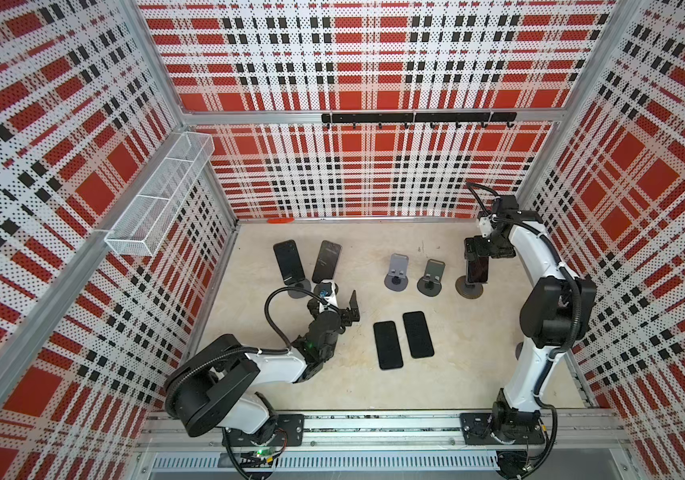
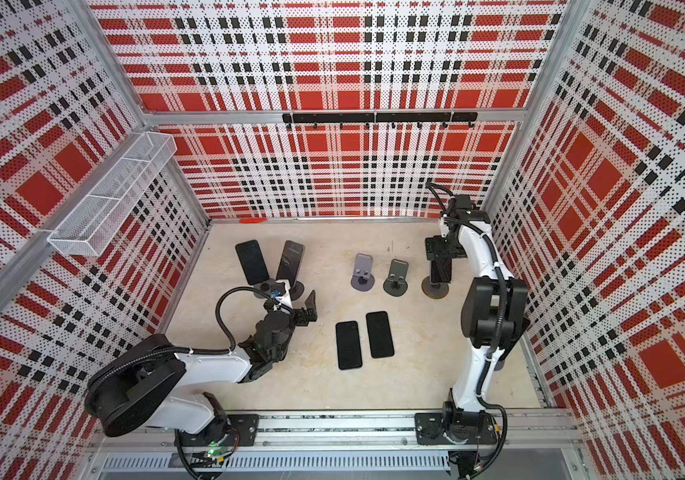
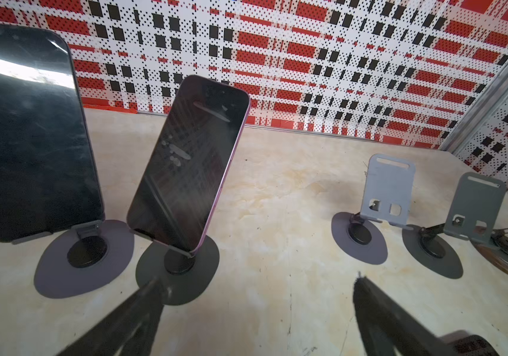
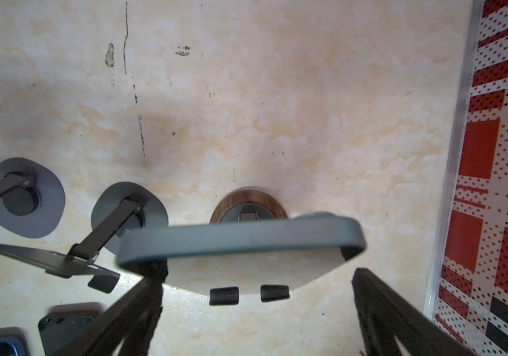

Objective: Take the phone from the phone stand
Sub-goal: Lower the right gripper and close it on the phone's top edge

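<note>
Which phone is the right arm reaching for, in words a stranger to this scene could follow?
On the beige table five stands run in a row; go to the one at the right end, nearest the right arm. The phone leans on that stand. Only this stand has a round wood-rimmed base, and its two nearest neighbours hold nothing.

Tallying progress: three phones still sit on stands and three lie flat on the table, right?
No: only two phones lie flat on the table, as both top views show. Four others sit on stands.
</note>
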`<state>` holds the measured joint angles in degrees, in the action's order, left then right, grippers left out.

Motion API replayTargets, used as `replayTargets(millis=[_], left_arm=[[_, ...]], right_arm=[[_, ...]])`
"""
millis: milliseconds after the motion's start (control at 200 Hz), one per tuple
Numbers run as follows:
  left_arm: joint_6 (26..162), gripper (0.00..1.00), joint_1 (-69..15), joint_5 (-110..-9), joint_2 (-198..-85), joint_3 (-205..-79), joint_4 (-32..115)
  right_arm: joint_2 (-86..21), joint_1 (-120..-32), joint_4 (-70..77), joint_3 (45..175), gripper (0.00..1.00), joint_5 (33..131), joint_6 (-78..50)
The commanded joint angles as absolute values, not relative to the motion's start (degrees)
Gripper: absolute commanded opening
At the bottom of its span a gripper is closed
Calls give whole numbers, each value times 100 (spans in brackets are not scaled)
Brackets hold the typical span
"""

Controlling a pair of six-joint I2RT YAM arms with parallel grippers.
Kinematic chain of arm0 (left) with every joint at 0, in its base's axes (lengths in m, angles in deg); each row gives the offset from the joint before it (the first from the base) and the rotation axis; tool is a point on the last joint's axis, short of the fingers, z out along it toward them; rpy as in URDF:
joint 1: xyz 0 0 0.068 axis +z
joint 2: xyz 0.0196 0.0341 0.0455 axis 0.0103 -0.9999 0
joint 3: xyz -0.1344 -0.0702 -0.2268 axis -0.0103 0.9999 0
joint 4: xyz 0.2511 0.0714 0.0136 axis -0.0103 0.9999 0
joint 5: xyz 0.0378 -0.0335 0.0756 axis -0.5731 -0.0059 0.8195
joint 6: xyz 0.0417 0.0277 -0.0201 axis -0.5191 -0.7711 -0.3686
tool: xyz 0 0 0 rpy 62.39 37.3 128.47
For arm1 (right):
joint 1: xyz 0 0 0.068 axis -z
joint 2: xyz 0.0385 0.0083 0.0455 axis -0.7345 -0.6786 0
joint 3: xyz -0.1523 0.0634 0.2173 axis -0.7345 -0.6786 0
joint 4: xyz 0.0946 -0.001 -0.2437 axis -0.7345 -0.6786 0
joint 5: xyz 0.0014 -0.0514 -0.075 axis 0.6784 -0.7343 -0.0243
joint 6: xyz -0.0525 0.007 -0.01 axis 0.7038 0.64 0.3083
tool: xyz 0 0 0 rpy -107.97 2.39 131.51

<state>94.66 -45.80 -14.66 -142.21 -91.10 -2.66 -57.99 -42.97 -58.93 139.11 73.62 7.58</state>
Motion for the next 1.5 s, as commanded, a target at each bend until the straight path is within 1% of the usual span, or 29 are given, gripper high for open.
replayTargets(millis=[0, 331, 431, 516, 887, 997, 1102, 1258, 1383, 1493], left_arm=[[9570, 98, -4603, -1606, -14340, -9259, -331], [9657, 98, -4584, -1647, -14359, -9265, -331], [9665, 98, -4578, -1610, -14358, -9257, -333], [9665, 98, -4577, -1596, -14358, -9249, -332], [9667, 98, -4533, -1583, -14369, -9243, -329], [9657, 98, -4533, -1572, -14350, -9239, -330], [9649, 98, -4524, -1560, -14369, -9242, -324], [9648, 98, -4516, -1578, -14384, -9253, -331], [9656, 98, -4515, -1600, -14398, -9258, -327], [9666, 98, -4515, -1616, -14406, -9259, -331]], right_arm=[[-6037, -4253, -6293, 14154, 96, 7600, 1028], [-6428, -4253, -6459, 14787, 92, 7467, 1178], [-6581, -4259, -6540, 14951, 92, 7546, 1233], [-6715, -4254, -6649, 15107, 90, 7625, 1233], [-6831, -4236, -6788, 15077, 86, 7683, 1277], [-6871, -4236, -6826, 15071, 82, 7654, 1277], [-6879, -4241, -6810, 15074, 80, 7526, 1286], [-6846, -4235, -6820, 15143, 71, 7597, 1303], [-6826, -4239, -6784, 15190, 68, 7586, 1311], [-6777, -4235, -6753, 15123, 67, 7633, 1339]])
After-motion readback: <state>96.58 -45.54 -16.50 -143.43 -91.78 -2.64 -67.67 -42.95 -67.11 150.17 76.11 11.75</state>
